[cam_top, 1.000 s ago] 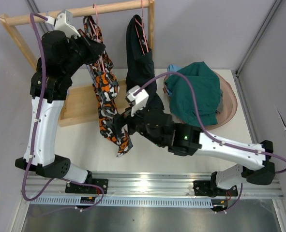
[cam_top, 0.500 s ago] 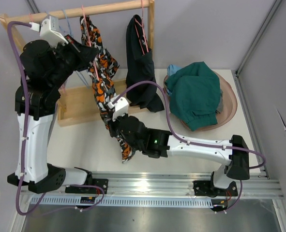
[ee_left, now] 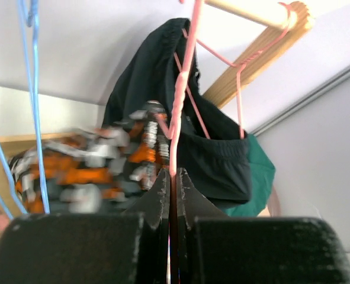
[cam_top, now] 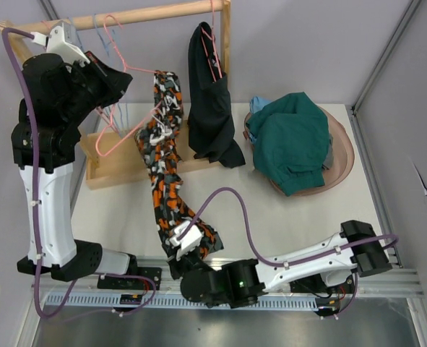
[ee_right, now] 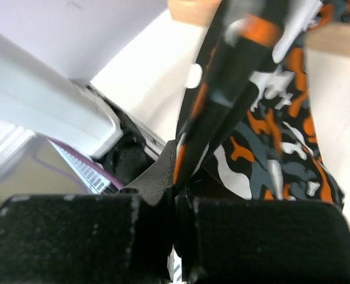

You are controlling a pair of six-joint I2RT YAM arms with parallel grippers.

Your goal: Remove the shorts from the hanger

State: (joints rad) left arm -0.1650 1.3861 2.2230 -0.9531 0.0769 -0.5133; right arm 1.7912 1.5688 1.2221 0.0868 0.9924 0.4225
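The orange-black-white patterned shorts (cam_top: 166, 170) are stretched in a long band from a pink hanger (cam_top: 130, 105) down to the table's near edge. My left gripper (cam_top: 115, 76) is shut on that hanger's wire (ee_left: 183, 89) below the rail. My right gripper (cam_top: 183, 246) is shut on the lower end of the patterned shorts (ee_right: 269, 130), close to the arm bases. Black shorts (cam_top: 209, 101) hang from a second pink hanger on the rail's right end. Dark teal shorts (cam_top: 292, 137) lie heaped in a basin.
A wooden rack has its rail (cam_top: 162, 11) across the back and its base (cam_top: 115, 163) on the table. A blue hanger (ee_left: 35, 118) hangs left of the held one. The pink basin (cam_top: 347, 155) stands at the right, near the wall.
My right gripper has pulled the patterned shorts' lower end toward the near edge, stretching them out. The left arm has swung the hanger leftward, so the shorts now trail off it.
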